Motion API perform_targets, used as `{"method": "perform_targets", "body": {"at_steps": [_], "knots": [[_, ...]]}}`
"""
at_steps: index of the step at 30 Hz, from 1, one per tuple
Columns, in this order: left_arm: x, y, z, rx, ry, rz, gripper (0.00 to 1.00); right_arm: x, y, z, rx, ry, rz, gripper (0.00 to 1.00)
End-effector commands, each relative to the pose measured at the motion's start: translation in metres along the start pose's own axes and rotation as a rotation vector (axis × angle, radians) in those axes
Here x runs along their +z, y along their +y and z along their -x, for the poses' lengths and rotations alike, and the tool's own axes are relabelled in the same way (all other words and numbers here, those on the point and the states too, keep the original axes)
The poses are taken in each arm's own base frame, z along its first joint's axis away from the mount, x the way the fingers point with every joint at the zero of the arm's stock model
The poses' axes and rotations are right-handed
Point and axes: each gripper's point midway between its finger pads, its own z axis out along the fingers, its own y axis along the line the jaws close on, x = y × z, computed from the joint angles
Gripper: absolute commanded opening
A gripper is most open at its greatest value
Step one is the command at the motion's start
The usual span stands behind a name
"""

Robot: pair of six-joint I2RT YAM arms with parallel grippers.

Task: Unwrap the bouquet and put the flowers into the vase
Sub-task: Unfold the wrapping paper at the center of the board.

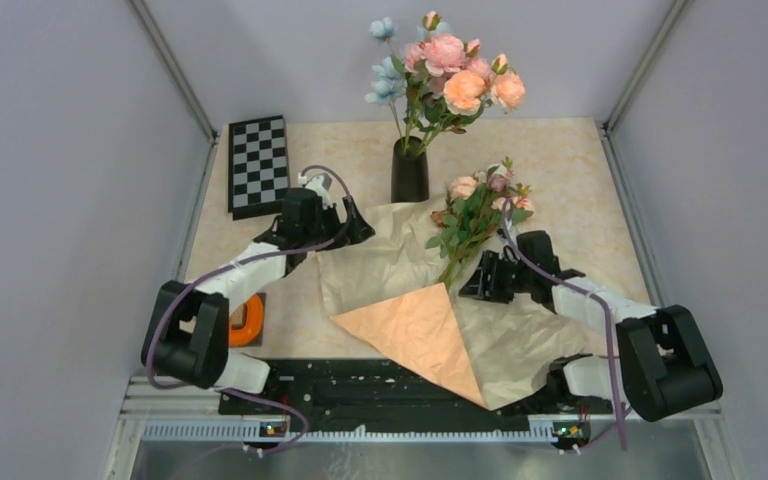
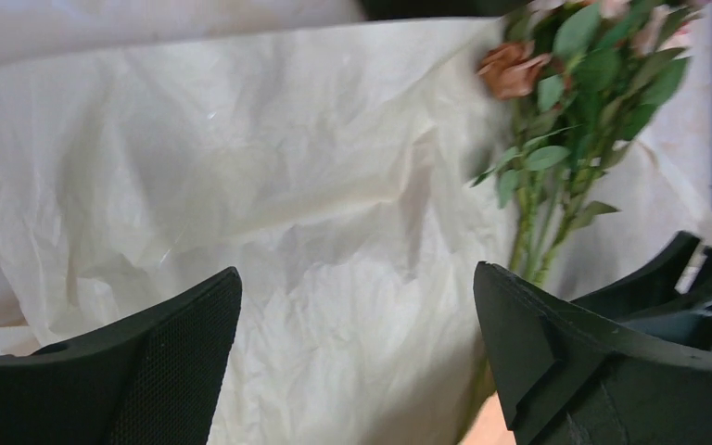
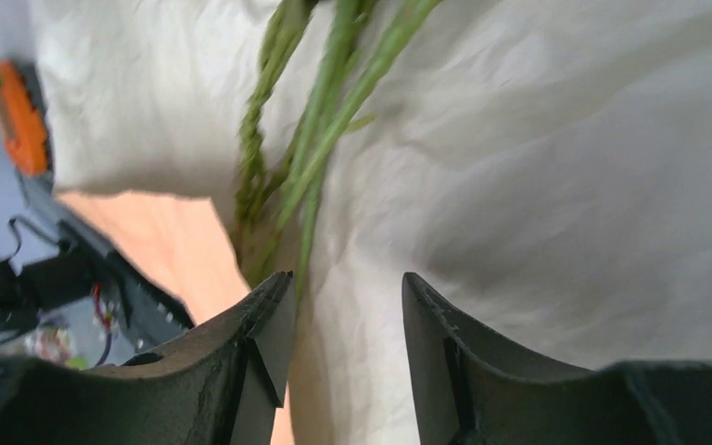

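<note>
Flowers (image 1: 475,210) next, then? How do the jaws stand?

Right gripper (image 3: 345,287): jaws partly apart, nothing between them, the green stems (image 3: 324,139) just beside 1 finger. Left gripper (image 2: 357,278): jaws wide apart over the paper (image 1: 380,260), empty.

Unwrapping done?

I'd judge so. The paper lies spread on the surface (image 1: 580,170), the flowers loose on it, near the black vase (image 1: 410,178), which already holds 1 taller bunch (image 1: 455,75).

Next?

Right jaws around the stems, close, lift.

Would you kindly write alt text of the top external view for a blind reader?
A bunch of roses lies on unfolded tan and peach wrapping paper, with the open left hand at its left edge and the open right hand by the stems. Behind stands a black vase holding taller flowers.
</note>
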Motion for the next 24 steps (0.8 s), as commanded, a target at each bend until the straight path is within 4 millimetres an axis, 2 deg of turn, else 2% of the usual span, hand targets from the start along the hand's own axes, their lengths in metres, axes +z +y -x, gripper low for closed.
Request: {"method": "perform_targets", "body": {"at_steps": [1, 4, 9, 16, 19, 22, 24], "knots": [[-0.037, -0.036, 0.032, 0.047, -0.062, -0.075, 0.99, -0.011, 0.048, -0.008, -0.059, -0.009, 0.245, 0.50], [-0.045, -0.022, 0.021, 0.029, -0.047, -0.010, 0.99, -0.014, 0.058, -0.013, -0.078, -0.008, 0.296, 0.53], [-0.053, 0.018, 0.000, -0.039, -0.041, 0.140, 0.99, -0.009, 0.068, -0.021, -0.112, 0.022, 0.332, 0.57], [-0.060, 0.054, -0.022, -0.076, -0.020, 0.259, 0.99, 0.006, 0.087, -0.038, -0.161, 0.099, 0.368, 0.55], [-0.061, 0.066, -0.029, -0.073, -0.010, 0.300, 0.99, 0.012, 0.098, -0.049, -0.200, 0.136, 0.379, 0.49], [-0.057, 0.075, -0.041, -0.086, 0.026, 0.311, 0.99, 0.014, 0.109, -0.056, -0.232, 0.145, 0.382, 0.38], [-0.052, 0.079, -0.052, -0.107, 0.058, 0.299, 0.95, 0.013, 0.121, -0.064, -0.266, 0.157, 0.403, 0.30]]}}
